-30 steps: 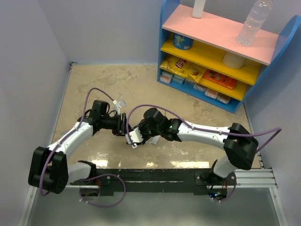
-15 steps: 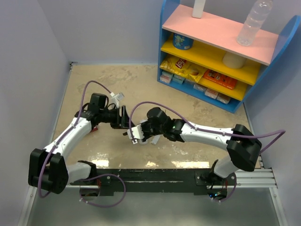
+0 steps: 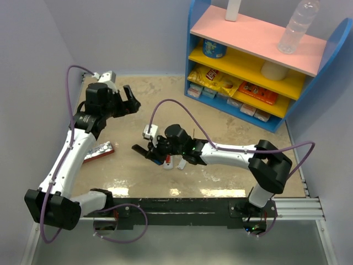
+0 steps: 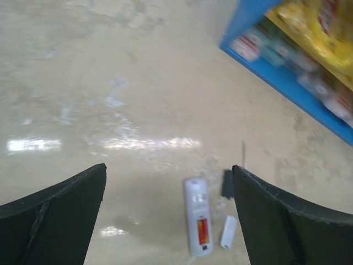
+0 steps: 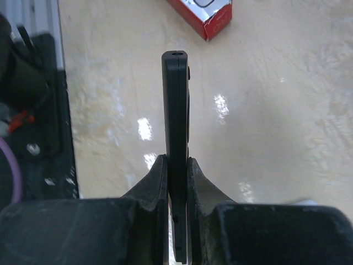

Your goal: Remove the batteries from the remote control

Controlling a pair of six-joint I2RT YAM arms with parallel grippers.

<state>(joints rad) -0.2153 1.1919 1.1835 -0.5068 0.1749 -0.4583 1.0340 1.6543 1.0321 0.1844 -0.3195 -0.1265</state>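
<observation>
My right gripper [image 5: 176,165] is shut on a black remote control [image 5: 175,110], held edge-on with its far end sticking out past the fingertips. From above, that gripper [image 3: 154,151] hovers low at the table's middle with the black remote [image 3: 140,149] pointing left. I cannot see any batteries in the black remote. A white remote [image 4: 197,221] lies on the table, back up. Its compartment is open with an orange-red battery [image 4: 202,231] inside. My left gripper [image 4: 169,176] is open and empty, raised high at the back left [image 3: 128,99].
A white cover plate [image 4: 228,232] and a small black cover [image 4: 226,184] lie beside the white remote. A red box [image 3: 99,150] sits on the left of the table. The blue shelf unit [image 3: 259,118] with snacks stands at the back right.
My left gripper opened wide, let go and rose away to the back left. The right gripper closed on the black remote and now holds it alone, shifted slightly left.
</observation>
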